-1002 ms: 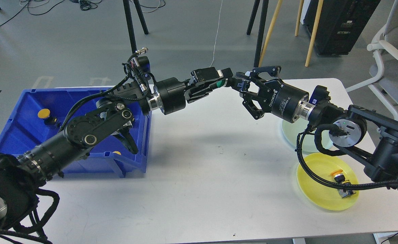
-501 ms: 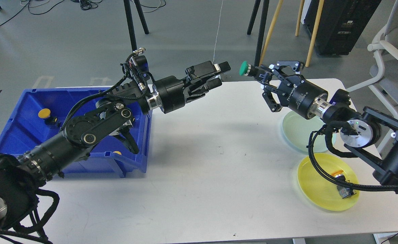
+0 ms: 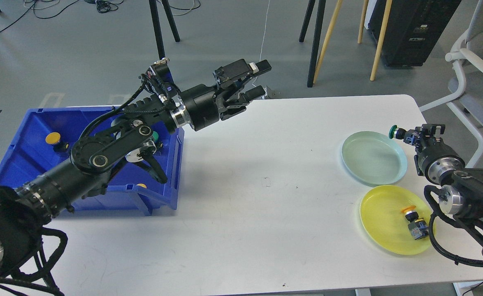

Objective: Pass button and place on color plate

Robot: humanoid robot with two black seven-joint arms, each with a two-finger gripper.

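My right gripper (image 3: 406, 135) is shut on a green-capped button (image 3: 394, 132) and holds it just above the right rim of the pale green plate (image 3: 369, 162). The yellow plate (image 3: 383, 228) in front of it holds a yellow-capped button (image 3: 414, 222) lying on its side. My left gripper (image 3: 261, 79) is open and empty, raised over the table's far edge, left of centre. The blue bin (image 3: 19, 160) at the left holds a yellow button (image 3: 54, 139), a green button (image 3: 155, 136) partly hidden by my left arm, and another yellow one (image 3: 142, 185) near the front wall.
The white table (image 3: 245, 205) spans the view. Tripod legs (image 3: 159, 28) and wooden poles (image 3: 328, 37) stand on the floor behind it. An office chair (image 3: 476, 74) is at the far right.
My right gripper took the green button from the left gripper, then swung right and down to the pale green plate. The left gripper opened and drew back left and up.
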